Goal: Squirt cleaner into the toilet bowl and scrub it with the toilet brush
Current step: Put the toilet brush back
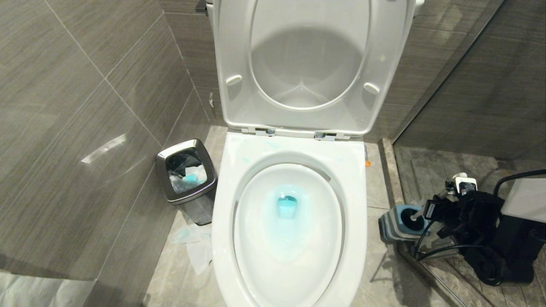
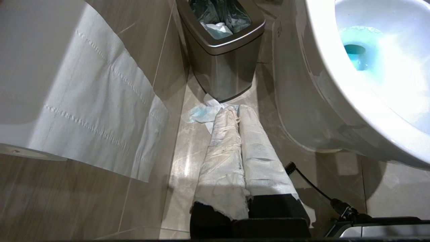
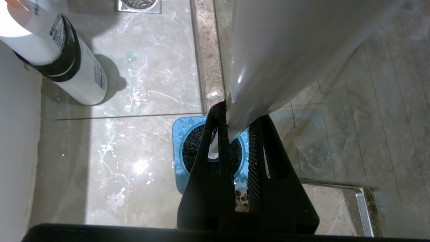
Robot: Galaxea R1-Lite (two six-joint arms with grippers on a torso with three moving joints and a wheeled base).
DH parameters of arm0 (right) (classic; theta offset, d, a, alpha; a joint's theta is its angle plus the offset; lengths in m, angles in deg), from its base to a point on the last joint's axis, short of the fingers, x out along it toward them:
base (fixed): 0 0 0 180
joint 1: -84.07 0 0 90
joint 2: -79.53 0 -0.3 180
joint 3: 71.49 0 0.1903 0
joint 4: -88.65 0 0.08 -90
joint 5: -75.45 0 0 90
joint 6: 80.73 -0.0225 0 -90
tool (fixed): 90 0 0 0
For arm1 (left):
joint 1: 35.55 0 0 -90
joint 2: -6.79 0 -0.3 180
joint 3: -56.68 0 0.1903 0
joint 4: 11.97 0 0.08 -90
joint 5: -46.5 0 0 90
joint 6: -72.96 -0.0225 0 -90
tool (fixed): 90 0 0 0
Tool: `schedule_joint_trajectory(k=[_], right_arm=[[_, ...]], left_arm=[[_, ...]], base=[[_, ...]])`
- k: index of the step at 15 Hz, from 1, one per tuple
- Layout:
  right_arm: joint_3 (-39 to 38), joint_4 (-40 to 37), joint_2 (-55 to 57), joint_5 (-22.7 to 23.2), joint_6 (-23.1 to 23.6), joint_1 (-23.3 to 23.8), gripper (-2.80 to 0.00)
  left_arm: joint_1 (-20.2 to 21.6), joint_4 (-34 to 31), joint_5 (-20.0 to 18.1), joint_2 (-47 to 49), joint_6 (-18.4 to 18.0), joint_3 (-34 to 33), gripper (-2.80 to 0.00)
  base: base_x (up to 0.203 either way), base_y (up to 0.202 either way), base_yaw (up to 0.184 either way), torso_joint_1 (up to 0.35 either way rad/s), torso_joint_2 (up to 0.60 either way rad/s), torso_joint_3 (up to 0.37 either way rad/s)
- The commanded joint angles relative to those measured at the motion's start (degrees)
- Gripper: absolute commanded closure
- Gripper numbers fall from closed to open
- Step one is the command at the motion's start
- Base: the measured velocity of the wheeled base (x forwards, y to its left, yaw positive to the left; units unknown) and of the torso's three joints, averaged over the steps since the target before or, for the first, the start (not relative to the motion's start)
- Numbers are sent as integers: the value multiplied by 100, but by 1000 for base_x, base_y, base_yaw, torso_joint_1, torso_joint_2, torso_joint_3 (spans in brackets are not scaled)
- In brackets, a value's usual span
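my right gripper (image 3: 239,148) was low on the right of the toilet bowl (image 1: 226,204), its two black fingers (image 3: 210,168) pinching the slim white handle of the toilet brush (image 3: 268,57); the handle ran up between them, its long axis close to upright, and the head sat straight below in the blue-topped holder (image 1: 394,221) on the floor; so the brush lay directly under and within my grasp, and i judged the coming move had to follow that axis, straight up out of the holder, before swinging left toward the bowl; the right arm was far the nearer one; the cleaner (image 1: 286,207) was already down, turquoise in the water at the bowl's centre with pale smears round it; my left gripper (image 2: 240,148) hung parked on the bowl's left, its cloth-wrapped fingers pressed together on nothing, pointing at the steel bin (image 1: 187,179) and a scrap of tissue (image 2: 201,114) on the floor.
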Motion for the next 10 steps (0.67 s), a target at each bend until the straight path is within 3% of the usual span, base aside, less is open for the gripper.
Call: schedule_joint_trajectory(k=[1,10], right_arm=[[0,44,24,-10,94,5,0],[71,44,-3,34,68,23,0]], left_arm=[[2,2,-4,2,0,-8,0],[2,2,-1,2,0,0,0]], base=[[0,0,0,0,0,0],[0,0,0,0,0,0]])
